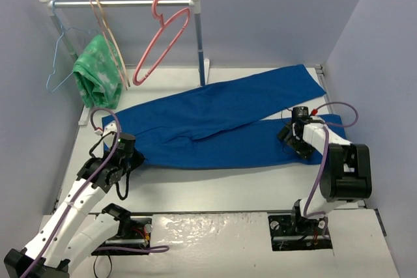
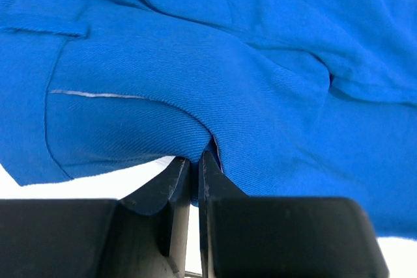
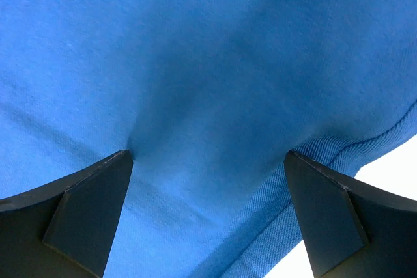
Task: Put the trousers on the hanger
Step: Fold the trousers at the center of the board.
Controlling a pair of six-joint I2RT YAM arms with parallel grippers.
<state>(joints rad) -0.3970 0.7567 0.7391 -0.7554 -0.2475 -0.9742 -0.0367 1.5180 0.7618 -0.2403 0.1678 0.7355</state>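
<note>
The trousers (image 1: 215, 125) weren't hung yet: they lay flat on the table (image 1: 215, 190), hanger (image 1: 159, 43) on the far rail (image 1: 130, 2). Their left edge sat pinched in the left gripper (image 2: 194, 164); the right gripper (image 3: 207, 157) gaped wide over a leg.

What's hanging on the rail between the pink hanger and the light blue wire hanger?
A beige hanger and a green patterned cloth hang between them, as the top external view shows.

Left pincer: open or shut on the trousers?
Shut: the left pincer pinches a raised fold of the trousers, jaws nearly touching.
</note>
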